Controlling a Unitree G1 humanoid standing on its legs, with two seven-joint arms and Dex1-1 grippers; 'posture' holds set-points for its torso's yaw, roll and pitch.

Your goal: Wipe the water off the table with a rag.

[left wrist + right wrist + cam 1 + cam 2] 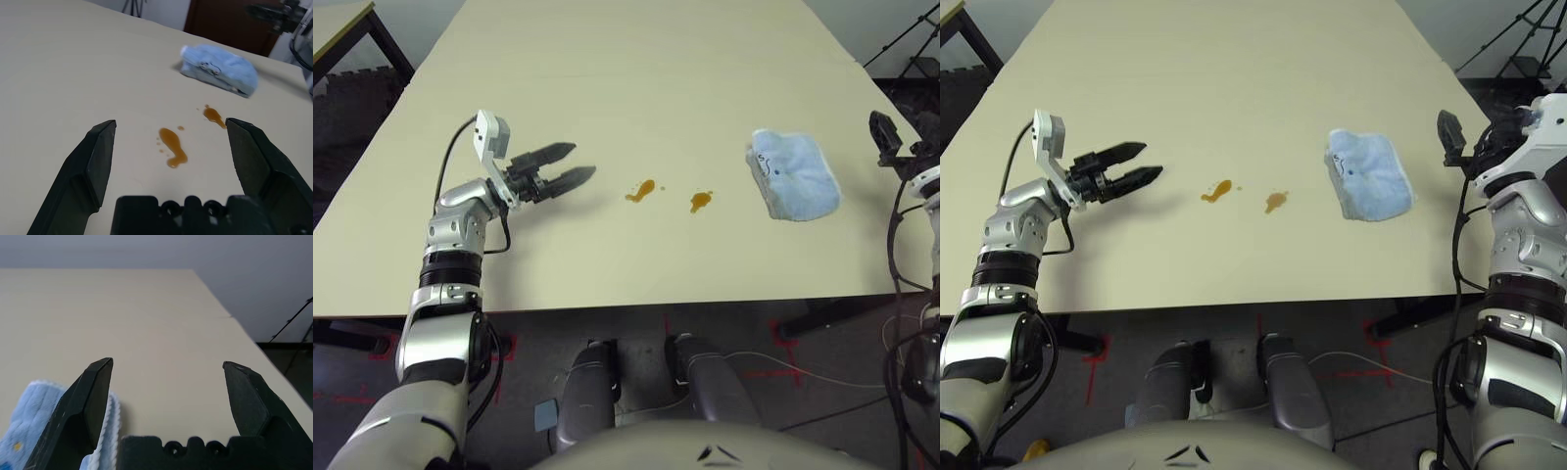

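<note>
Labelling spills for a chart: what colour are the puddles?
Orange-brown puddles, clearest in the left wrist view.

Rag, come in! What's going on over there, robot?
Both grippers open and empty, left, right. Rag folded on table, between right gripper and spills. Nothing on the spills.

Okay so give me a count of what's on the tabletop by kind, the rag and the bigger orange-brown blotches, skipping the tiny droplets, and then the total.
Light blue rag: 1
Larger orange-brown blotches, one nearer the left gripper and one nearer the rag: 2
Total: 3
</note>
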